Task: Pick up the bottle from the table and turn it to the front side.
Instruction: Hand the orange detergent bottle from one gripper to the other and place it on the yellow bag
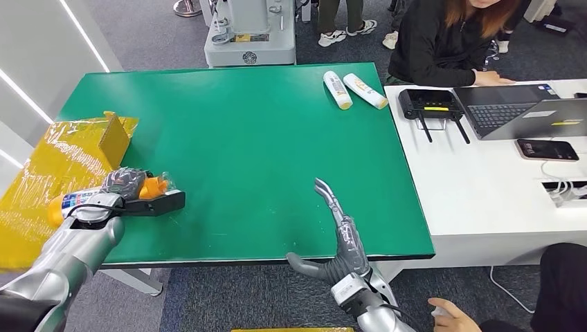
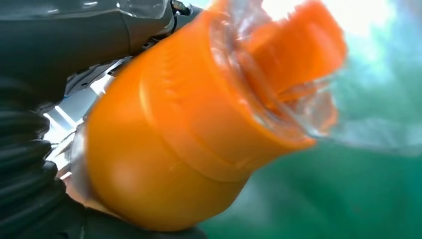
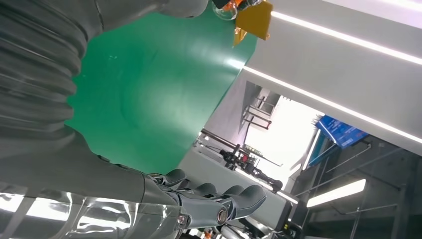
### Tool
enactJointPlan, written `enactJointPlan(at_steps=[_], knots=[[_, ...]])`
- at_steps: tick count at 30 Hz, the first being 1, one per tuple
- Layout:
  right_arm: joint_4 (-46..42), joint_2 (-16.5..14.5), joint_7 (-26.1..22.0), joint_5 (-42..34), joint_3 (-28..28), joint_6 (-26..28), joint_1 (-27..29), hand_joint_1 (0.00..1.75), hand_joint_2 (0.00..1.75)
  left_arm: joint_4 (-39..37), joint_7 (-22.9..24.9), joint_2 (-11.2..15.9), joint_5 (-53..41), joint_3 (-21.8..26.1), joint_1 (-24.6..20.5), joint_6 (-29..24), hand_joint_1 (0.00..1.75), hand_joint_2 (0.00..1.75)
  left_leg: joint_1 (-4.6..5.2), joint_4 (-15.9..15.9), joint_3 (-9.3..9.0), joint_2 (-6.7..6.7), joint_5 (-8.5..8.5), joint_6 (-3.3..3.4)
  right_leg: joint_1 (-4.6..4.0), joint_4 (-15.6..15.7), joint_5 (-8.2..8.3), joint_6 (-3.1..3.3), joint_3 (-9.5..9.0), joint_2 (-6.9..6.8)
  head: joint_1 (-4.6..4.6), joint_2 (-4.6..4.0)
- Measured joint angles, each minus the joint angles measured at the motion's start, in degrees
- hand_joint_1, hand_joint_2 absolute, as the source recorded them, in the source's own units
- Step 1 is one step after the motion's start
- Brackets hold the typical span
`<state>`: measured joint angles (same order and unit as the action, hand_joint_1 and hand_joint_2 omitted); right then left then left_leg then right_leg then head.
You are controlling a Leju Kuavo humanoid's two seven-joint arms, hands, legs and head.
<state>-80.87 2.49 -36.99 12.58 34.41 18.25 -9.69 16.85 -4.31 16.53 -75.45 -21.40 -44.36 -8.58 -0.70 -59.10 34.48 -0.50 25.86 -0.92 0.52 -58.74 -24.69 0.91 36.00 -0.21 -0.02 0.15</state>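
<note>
Near the table's left front corner: the left hand (image 1: pixel 123 185) grasps the orange bottle (image 1: pixel 104 196) just above the green table (image 1: pixel 242 138), beside a yellow box (image 1: pixel 112 138).
Left wrist view: close on the bottle's (image 2: pixel 169 149) orange shoulder and cap, sheathed in clear wrap; the head view adds its white label.
Right hand (image 1: pixel 339 235): released, fingers stretched forward over the table's front edge, holding nothing; the right wrist view sees those fingers (image 3: pixel 234 196) from below.
Hard to make out: part of the bottle's label, covered by the left wrist; the label print is too small.
Long axis: lying roughly level, left to right, cap pointing right toward the table's middle.
Far edge: two white bottles (image 1: pixel 353 90) lying down, close together.
</note>
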Motion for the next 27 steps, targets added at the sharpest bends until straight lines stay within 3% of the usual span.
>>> enactJointPlan(at_steps=[8, 16, 24, 27], knots=[[-0.2, 0.7, 0.9, 1.5, 0.5, 0.8, 0.8, 0.00, 1.75, 0.0, 0.0, -0.1, -2.0, 0.0, 1.6, -10.0, 0.00, 1.75, -0.01, 0.0, 0.00, 0.00, 0.00, 0.00, 0.00, 0.0, 0.00, 0.00, 0.00, 0.00, -0.01, -0.01], [0.0, 0.7, 1.2, 1.8, 1.2, 0.7, 0.7, 0.00, 1.75, 0.0, -0.7, -0.4, -1.6, 0.3, 2.6, -12.6, 0.00, 1.75, -0.01, 0.0, 0.00, 0.00, 0.00, -0.01, 0.00, 0.0, 0.00, 0.00, 0.00, 0.00, -0.01, -0.01], [0.8, 0.7, 1.0, 1.5, 1.3, -1.1, 0.3, 0.00, 1.75, 0.0, -6.6, -3.6, 2.2, 3.3, 3.0, -18.8, 0.00, 1.75, 0.01, 0.0, 0.01, 0.03, 0.00, 0.00, 0.01, 0.0, 0.00, 0.00, -0.01, -0.05, -0.01, -0.01], [1.2, 0.7, 0.9, 1.2, 1.3, -1.7, 0.2, 0.00, 1.75, 0.9, -12.9, -5.6, 7.5, 5.4, 3.2, -21.7, 0.00, 1.75, 0.01, 0.0, 0.01, 0.08, 0.00, 0.00, 0.01, 0.0, 0.00, -0.01, -0.01, -0.10, -0.01, -0.01]])
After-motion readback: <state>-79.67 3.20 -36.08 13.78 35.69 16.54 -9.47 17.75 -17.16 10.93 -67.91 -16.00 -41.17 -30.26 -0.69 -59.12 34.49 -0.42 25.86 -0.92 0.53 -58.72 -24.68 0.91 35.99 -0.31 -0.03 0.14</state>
